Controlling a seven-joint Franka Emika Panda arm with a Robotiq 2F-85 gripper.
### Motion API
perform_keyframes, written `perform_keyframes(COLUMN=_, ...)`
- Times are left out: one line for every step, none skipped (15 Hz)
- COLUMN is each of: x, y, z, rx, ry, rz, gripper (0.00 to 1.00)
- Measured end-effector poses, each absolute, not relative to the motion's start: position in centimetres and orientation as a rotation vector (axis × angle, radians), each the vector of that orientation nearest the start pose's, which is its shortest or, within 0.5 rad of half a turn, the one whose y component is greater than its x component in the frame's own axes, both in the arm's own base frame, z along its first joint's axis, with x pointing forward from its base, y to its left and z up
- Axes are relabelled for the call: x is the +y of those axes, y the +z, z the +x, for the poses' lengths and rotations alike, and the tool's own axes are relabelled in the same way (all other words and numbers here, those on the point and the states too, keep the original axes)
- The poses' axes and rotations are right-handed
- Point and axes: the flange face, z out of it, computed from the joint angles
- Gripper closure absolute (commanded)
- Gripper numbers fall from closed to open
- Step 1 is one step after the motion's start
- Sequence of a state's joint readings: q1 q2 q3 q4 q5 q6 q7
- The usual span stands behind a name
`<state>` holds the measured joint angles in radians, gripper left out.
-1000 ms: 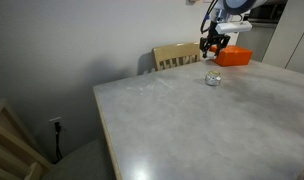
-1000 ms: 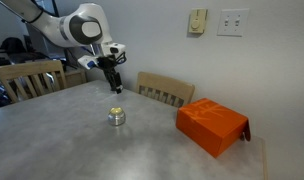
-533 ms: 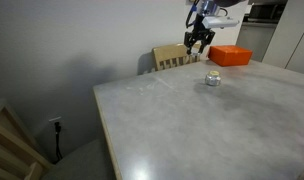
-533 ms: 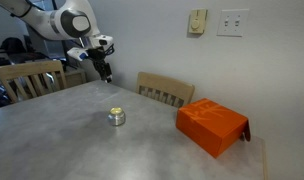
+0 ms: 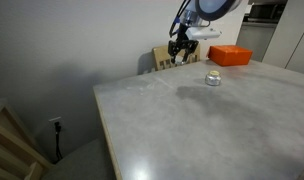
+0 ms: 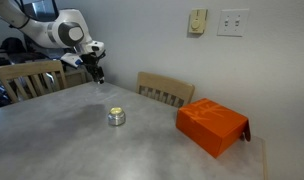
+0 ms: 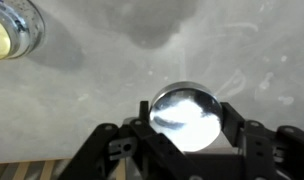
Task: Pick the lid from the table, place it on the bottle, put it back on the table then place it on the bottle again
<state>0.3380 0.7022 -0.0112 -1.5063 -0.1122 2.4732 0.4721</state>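
Observation:
A round silvery lid (image 7: 188,120) sits between the jaws of my gripper (image 7: 189,112), which is shut on its two sides. In both exterior views the gripper (image 5: 179,57) (image 6: 95,75) hangs a little above the pale grey table (image 5: 192,125) (image 6: 62,140), near the table edge and off to one side of the bottle. The bottle (image 5: 213,79) (image 6: 116,117) is a small squat clear jar with a pale top, standing upright on the table. In the wrist view the bottle (image 7: 12,28) shows at the upper left corner, apart from the lid.
An orange box (image 5: 230,56) (image 6: 212,125) lies on the table beyond the bottle. A light wooden chair (image 5: 162,60) (image 6: 164,90) stands at the table's edge. Another chair (image 6: 27,80) is behind the arm, and a wooden frame (image 5: 12,150) stands by the near corner.
The arm has carried the lid sideways, away from the bottle and toward the table edge by the chair. The bottle and box have not moved.

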Motion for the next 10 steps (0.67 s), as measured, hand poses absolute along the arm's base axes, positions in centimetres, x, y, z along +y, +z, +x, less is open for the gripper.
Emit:
perform_keyframes(x=24.6, y=26.5, z=69.7, rx=0.080, ry=-0.407, rz=-3.094, gripper=0.56)
perform_keyframes(x=25.3, y=25.2, z=69.5, rx=0.063, ry=-0.382, rz=-3.099, gripper=0.56)
perform_keyframes(x=26.0, y=23.8, z=69.3, rx=0.048, ry=-0.356, rz=-3.104, gripper=0.56)
perform_keyframes(x=26.6, y=22.4, z=69.1, rx=0.034, ry=-0.332, rz=-3.110, gripper=0.56)
perform_keyframes(x=27.1, y=21.2, z=68.9, rx=0.023, ry=-0.309, rz=-3.117, gripper=0.56)
perform_keyframes(x=27.3, y=20.0, z=68.7, rx=0.017, ry=-0.286, rz=-3.125, gripper=0.56)
perform_keyframes(x=27.4, y=18.8, z=68.6, rx=0.015, ry=-0.263, rz=-3.134, gripper=0.56)
perform_keyframes(x=27.2, y=17.8, z=68.5, rx=0.023, ry=-0.241, rz=-3.144, gripper=0.56)
perform_keyframes(x=26.9, y=16.9, z=68.5, rx=0.039, ry=-0.223, rz=-3.156, gripper=0.56)
perform_keyframes(x=26.3, y=16.0, z=68.5, rx=0.057, ry=-0.204, rz=-3.169, gripper=0.56)
